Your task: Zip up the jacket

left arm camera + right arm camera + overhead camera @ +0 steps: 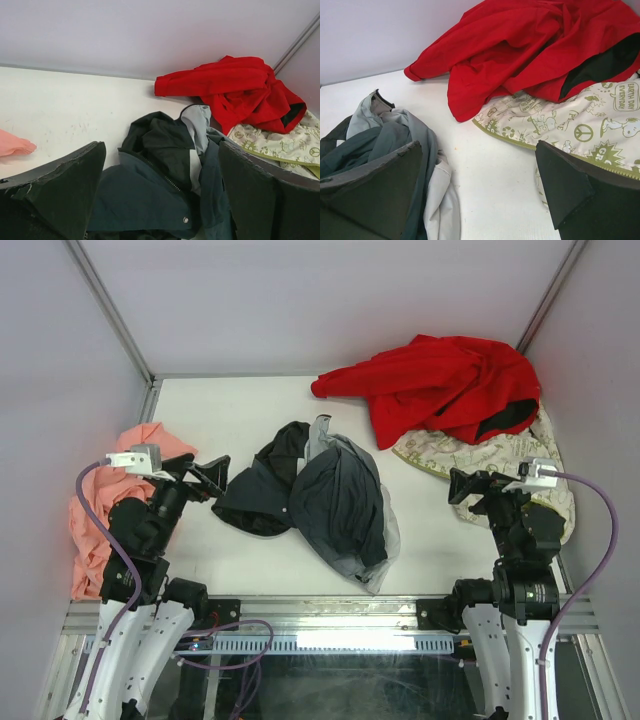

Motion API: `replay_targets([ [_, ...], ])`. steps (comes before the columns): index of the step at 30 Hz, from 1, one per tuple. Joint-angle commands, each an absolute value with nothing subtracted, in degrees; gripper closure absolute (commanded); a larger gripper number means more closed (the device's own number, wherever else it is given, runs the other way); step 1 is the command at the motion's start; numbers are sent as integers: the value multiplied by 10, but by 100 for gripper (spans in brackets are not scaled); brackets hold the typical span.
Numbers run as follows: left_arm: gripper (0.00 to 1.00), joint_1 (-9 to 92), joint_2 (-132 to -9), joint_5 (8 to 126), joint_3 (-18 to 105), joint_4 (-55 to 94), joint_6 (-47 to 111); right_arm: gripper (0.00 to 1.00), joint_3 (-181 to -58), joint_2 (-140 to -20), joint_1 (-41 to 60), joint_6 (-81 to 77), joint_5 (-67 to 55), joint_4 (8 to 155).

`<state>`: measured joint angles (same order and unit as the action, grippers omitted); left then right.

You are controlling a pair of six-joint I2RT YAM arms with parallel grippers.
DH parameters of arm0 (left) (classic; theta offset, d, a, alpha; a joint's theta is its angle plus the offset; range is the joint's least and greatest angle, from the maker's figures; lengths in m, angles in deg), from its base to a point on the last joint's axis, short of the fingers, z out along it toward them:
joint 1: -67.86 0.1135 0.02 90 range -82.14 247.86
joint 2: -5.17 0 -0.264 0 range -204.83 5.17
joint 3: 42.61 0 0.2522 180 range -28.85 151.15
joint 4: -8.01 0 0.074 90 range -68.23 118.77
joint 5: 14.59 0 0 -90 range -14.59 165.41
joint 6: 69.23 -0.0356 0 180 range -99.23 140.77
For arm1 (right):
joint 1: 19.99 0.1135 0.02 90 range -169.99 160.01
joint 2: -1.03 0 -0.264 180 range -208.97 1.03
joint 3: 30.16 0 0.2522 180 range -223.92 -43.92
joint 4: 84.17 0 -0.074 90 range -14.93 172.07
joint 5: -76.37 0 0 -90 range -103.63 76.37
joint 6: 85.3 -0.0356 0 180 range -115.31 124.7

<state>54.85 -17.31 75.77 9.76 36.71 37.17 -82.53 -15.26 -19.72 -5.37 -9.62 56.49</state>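
The jacket [320,498] lies crumpled in the middle of the white table, dark charcoal with light grey parts and black lining. In the left wrist view the jacket [160,185] shows a stretch of its dark zipper [162,175] and a metal snap [185,219]. My left gripper [215,478] hovers open just left of the jacket, nothing between its fingers. My right gripper [467,486] stands open to the right of the jacket, over bare table. The right wrist view has the jacket's grey edge [395,145] at left.
A red garment [445,388] lies at the back right, partly on a cream patterned cloth [470,455]. A pink cloth [95,510] sits at the left edge under the left arm. Grey walls enclose the table on three sides.
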Motion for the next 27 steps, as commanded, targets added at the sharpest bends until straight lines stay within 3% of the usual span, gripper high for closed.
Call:
replay_targets([
  [1,1,554,-174,742,97,336,362,1,-841,-162,-194,-57,-79,595],
  [7,1,553,-194,717,107,335,394,1,-841,-176,-194,-59,-57,590],
  [20,1,553,-334,611,132,390,501,1,-855,-318,-187,-81,151,596],
  [24,1,536,-378,596,110,376,530,1,-841,-364,-143,-98,168,603],
  [27,1,506,-401,610,92,360,547,1,-816,-384,-68,-110,113,623],
])
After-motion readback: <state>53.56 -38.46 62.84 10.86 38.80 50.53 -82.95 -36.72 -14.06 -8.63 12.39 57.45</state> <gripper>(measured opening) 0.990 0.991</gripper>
